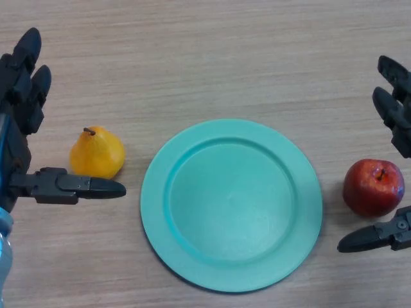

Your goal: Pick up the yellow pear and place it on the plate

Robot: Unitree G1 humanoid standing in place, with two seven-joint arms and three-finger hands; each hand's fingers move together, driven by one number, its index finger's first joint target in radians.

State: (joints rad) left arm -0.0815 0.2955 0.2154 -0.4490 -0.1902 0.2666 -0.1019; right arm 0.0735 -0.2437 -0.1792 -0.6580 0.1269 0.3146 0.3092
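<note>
Yellow pear point(96, 154) on the wooden table point(212, 58), upright with a short brown stem at the top, just left of the plate point(231, 204) and apart from its rim. Going by size from there: table first, pale wood grain running across the whole view. Teal plate next, round, in the middle and toward the near edge, bare inside, with a raised rim. Left hand point(19, 128) at the left edge, spread wide, fingers pointing up and away along the far side of the pear, thumb reaching out straight toward the plate along the pear's near side, its tip close under the fruit; contact between thumb and pear impossible to tell. Nothing gripped. Right hand point(395, 122) at the right edge, likewise spread wide, fingers above the red apple point(373, 187) and thumb below it, not closed on it. Apple upright, stem up, right of the plate and clear of its rim, well apart from the pear.
</note>
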